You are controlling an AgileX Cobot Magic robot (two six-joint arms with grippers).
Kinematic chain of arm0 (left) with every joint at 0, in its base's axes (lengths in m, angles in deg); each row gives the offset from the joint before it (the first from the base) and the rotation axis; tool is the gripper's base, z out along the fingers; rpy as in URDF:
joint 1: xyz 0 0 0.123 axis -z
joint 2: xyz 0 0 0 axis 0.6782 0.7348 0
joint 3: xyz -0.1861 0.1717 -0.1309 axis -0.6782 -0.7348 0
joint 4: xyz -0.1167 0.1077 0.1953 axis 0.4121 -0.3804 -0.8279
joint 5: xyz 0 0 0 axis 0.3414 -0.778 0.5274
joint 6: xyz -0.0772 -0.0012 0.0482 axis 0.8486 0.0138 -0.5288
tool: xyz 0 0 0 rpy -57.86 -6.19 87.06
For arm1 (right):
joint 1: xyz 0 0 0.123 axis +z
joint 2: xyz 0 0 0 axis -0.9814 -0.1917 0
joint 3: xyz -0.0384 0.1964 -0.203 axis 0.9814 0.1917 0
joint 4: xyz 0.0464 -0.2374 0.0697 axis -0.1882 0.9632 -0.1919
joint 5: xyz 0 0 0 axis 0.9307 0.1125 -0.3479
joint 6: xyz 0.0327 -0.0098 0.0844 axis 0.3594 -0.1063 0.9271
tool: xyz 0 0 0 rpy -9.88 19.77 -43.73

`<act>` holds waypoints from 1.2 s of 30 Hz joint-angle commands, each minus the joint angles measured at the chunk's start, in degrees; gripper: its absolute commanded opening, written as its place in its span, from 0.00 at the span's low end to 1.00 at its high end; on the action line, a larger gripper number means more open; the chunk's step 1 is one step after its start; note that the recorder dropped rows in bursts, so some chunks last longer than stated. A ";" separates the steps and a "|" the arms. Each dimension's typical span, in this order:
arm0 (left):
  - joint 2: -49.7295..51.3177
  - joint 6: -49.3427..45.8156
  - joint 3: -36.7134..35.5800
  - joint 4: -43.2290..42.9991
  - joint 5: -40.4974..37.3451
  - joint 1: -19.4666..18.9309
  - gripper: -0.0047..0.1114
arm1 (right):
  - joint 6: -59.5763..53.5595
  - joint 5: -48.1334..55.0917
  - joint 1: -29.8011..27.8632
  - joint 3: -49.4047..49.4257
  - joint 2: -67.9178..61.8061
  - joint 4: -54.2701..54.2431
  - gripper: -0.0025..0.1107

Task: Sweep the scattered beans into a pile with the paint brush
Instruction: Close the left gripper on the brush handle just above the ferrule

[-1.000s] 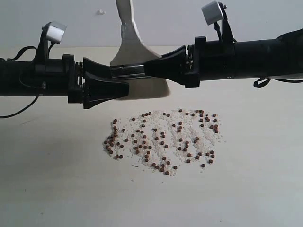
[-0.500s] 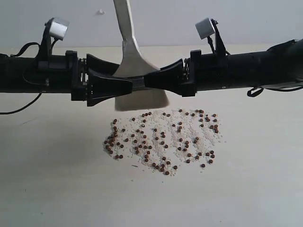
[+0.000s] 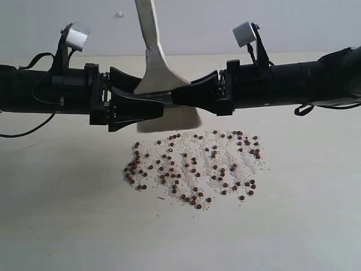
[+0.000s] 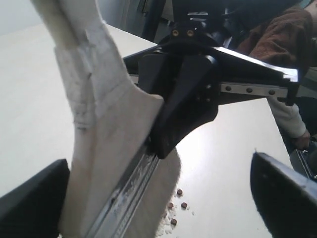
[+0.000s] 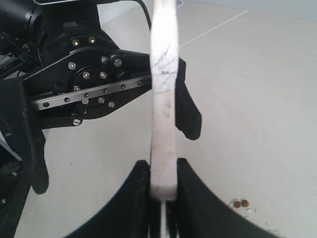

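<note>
The paint brush point(image 3: 158, 73) stands upright above the table, handle up and whitish bristles hanging just behind the beans point(image 3: 194, 166). My right gripper point(image 3: 176, 96) is shut on its silver ferrule, and the right wrist view shows the brush point(image 5: 163, 99) pinched edge-on in the right gripper point(image 5: 163, 198). My left gripper point(image 3: 149, 99) is open, its fingers either side of the brush's left edge without touching. In the left wrist view the brush point(image 4: 109, 148) fills only the left part of the gap of the left gripper point(image 4: 158, 208). The beans lie scattered in a wide flat patch with whitish grains.
The cream table point(image 3: 67, 226) stretches bare in front of and beside the bean patch. Both black arms span the view well above the table. A person's brown sleeve point(image 4: 277, 39) shows behind the right arm in the left wrist view.
The brush came down slightly with the right gripper. The left gripper slid right, so its open jaws now straddle the brush's edge. The beans have not moved.
</note>
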 commanded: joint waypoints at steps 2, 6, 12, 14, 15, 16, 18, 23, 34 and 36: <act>0.11 0.12 0.41 0.92 0.12 0.30 0.54 | -0.57 1.22 0.15 -0.44 0.15 -0.67 0.02; 0.11 0.12 0.41 0.92 0.12 0.30 0.28 | -0.09 1.22 0.15 -0.44 0.15 -0.67 0.02; 0.11 -0.22 0.41 0.92 0.12 0.30 0.04 | 0.04 1.22 0.15 -0.44 0.15 -0.67 0.02; 0.11 -0.22 0.41 0.92 0.12 0.30 0.04 | 0.04 1.22 0.15 -0.44 0.15 -0.67 0.02; 0.11 -0.22 0.41 0.92 0.02 0.30 0.04 | 0.04 1.22 0.15 -0.44 0.15 -0.67 0.02; 0.11 -0.22 0.41 0.92 0.02 0.30 0.04 | 0.04 1.22 0.15 -0.44 0.15 -0.67 0.02; 0.11 -0.22 0.41 0.92 -0.54 0.30 0.04 | 0.04 1.22 0.15 -0.44 0.15 -0.67 0.02; 0.11 -0.22 0.41 0.92 -0.54 0.30 0.12 | 0.04 1.22 0.15 -0.44 0.15 -0.67 0.02; 0.11 -0.10 0.41 0.92 -0.54 0.30 0.43 | 0.04 1.22 0.15 -0.44 0.15 -0.67 0.02; 0.11 -0.22 0.41 0.92 -0.54 0.30 0.40 | 0.04 1.22 0.15 -0.44 0.15 -0.67 0.02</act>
